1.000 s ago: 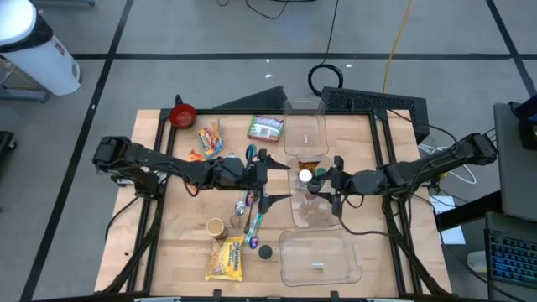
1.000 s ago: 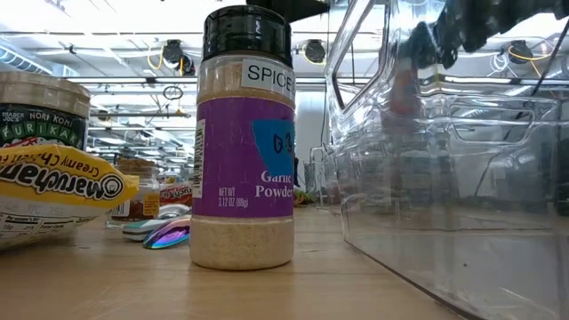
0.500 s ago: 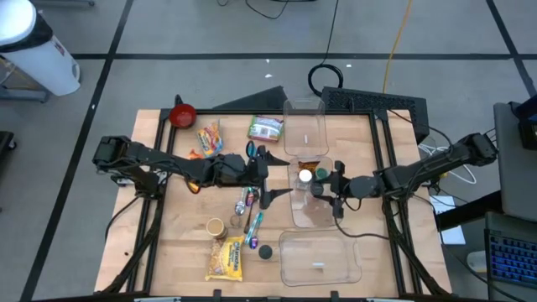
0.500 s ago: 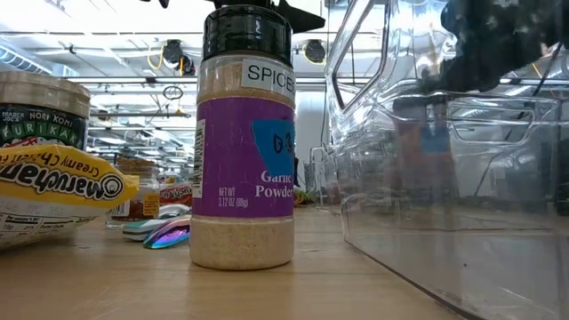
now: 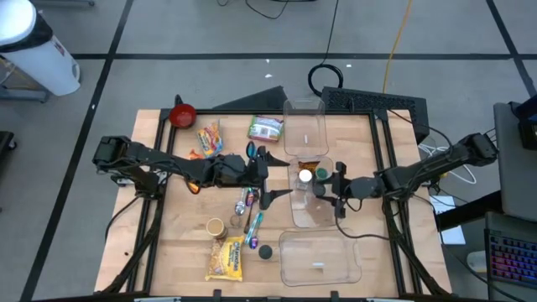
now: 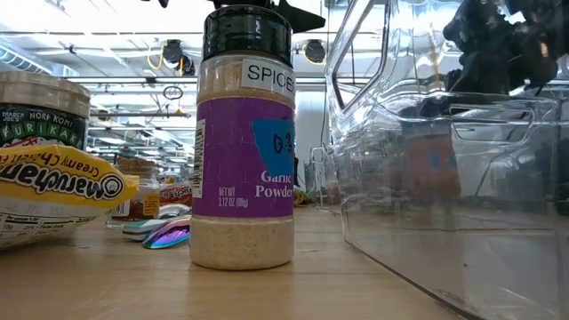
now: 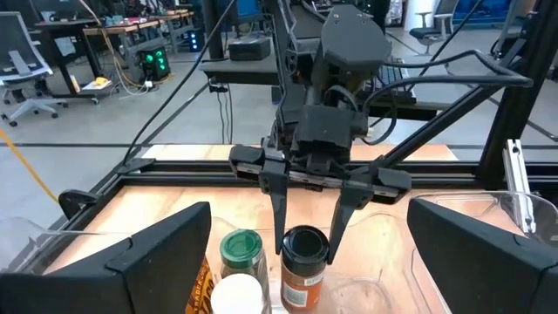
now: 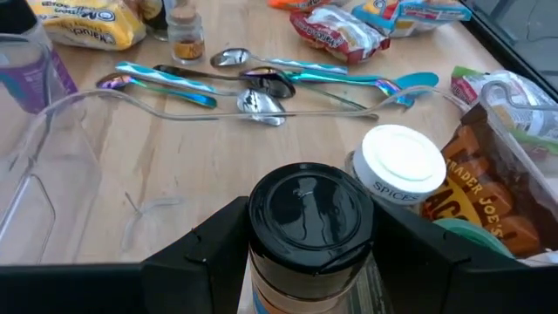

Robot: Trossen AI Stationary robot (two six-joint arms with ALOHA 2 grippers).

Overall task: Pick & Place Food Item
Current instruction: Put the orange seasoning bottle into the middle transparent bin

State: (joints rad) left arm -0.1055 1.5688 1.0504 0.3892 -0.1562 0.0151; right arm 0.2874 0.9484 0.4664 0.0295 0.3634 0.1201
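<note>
- Right gripper (image 7: 309,228) clasps a black-lidded spice jar with an orange label (image 7: 303,266), fingers on either side of its lid, inside the clear plastic bin (image 5: 312,210) at mid-table.
- White-capped spice jar (image 8: 401,166) and green-lidded jar (image 7: 240,253) stand just beside it.
- Left gripper (image 5: 270,176) hovers wide open and empty, near the bin over the wooden table (image 5: 185,222).

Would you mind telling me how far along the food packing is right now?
Done: a white-capped jar and a green-lidded jar already sit in the clear bin. In hand: the right tool grips a black-lidded spice jar over that bin. Left: the noodle packet and garlic powder.
</note>
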